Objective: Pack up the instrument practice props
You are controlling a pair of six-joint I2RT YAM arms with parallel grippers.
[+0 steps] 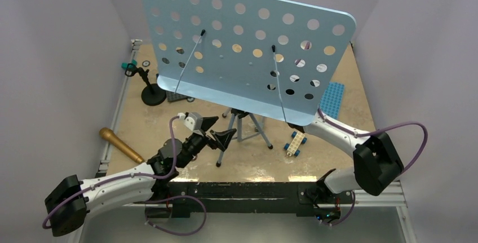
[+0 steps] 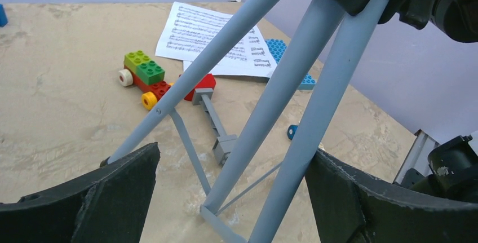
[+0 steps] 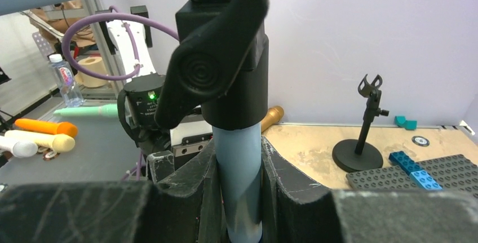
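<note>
One music stand [image 1: 242,57], upright mid-worktop [image 1: 141,124]: right gripper [image 3: 239,189] jaws pinching its pole, left gripper [image 1: 220,130] jaws spread by its legs. Two sheet-music pages [image 2: 214,40], one toy microphone [image 1: 121,145], one mic stand [image 1: 151,91], loose on worktop.

Bright even overhead light, soft shadows, close foreground blurred

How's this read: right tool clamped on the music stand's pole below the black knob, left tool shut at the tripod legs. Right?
One error: the left tool is wide open, not shut. The left wrist view shows its fingers spread with the tripod legs between them. The right tool is clamped on the music stand's pole below the black knob, as said.
</note>
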